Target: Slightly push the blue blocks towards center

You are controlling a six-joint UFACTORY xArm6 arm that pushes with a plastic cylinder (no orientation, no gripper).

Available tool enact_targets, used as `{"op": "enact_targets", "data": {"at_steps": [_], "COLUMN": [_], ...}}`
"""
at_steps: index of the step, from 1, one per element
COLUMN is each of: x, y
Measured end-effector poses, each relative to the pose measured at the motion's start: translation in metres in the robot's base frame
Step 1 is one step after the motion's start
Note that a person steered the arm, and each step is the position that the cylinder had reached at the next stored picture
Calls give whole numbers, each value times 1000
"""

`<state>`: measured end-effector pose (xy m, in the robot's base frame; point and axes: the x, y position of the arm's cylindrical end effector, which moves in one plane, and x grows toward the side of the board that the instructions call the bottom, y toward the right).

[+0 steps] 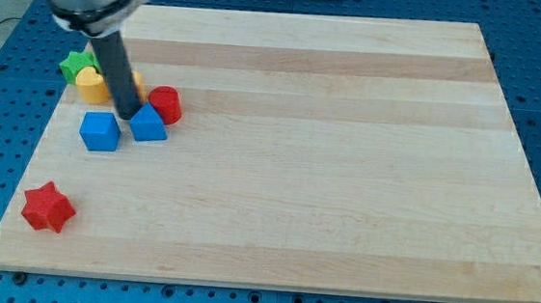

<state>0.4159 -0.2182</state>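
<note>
Look at the far left of the wooden board: your two blue blocks sit there side by side, a blue cube on the left and a blue wedge-shaped block touching or almost touching it on the right. The board's centre lies well to their right and a little farther away, so that is the way they have to travel.

My tip comes down at the far side of the pair, right at the top-left edge of the blue wedge-shaped block and just above the gap between the two. It appears to touch the wedge, though you cannot be sure from this angle. The rod has no jaws and holds nothing; it can only shove.

From where it stands, the tip is at the wedge's left side, placed for a push to the right. You would judge that it needs to get round to the left of the cube to push that one too.

Mind the neighbours: a red cylinder sits just beyond the wedge, a yellow block and a green block lie behind the rod, and a red star is well apart, near the left corner.
</note>
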Motion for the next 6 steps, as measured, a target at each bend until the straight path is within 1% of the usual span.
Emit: {"op": "enact_targets", "data": {"at_steps": [1, 2, 3, 4, 5, 6], "x": [0, 20, 36, 37, 38, 38], "y": [-50, -61, 2, 95, 124, 76]}}
